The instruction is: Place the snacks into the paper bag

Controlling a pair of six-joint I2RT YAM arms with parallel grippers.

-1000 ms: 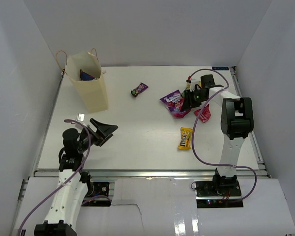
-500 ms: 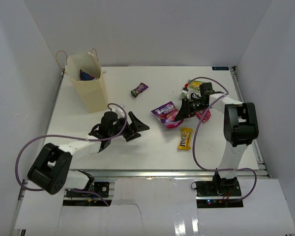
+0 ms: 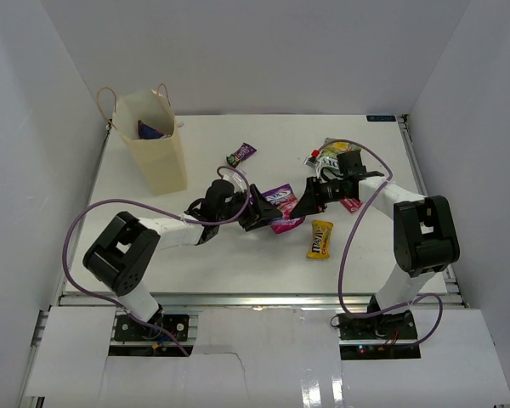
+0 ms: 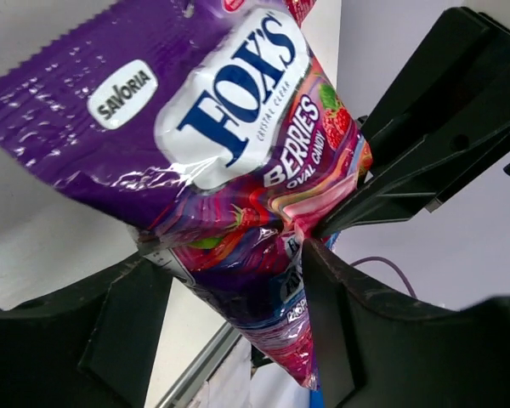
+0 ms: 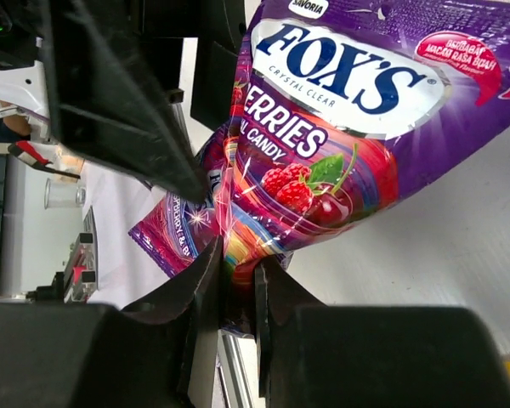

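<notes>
The large purple snack packet (image 3: pixel 280 209) hangs just above mid-table between both grippers. My right gripper (image 3: pixel 304 204) is shut on its right edge, the foil pinched between the fingers (image 5: pixel 238 263). My left gripper (image 3: pixel 259 212) stands open around the packet's other end (image 4: pixel 234 272): one finger touches the foil (image 4: pixel 229 144), the other is apart from it. The cream paper bag (image 3: pixel 157 157) stands upright at the far left with a blue packet (image 3: pixel 150 130) inside. Loose snacks lie on the table: yellow (image 3: pixel 321 239), dark purple (image 3: pixel 240 154), green-yellow (image 3: pixel 331 155), red-pink (image 3: pixel 352 202).
White walls close in the table on three sides. A metal rail (image 3: pixel 255 297) runs along the near edge. Purple cables loop off both arms over the table.
The right gripper closed on the purple packet and carried it left toward mid-table. The left arm swung right from the near left to meet it, and its jaws have narrowed around the packet.
</notes>
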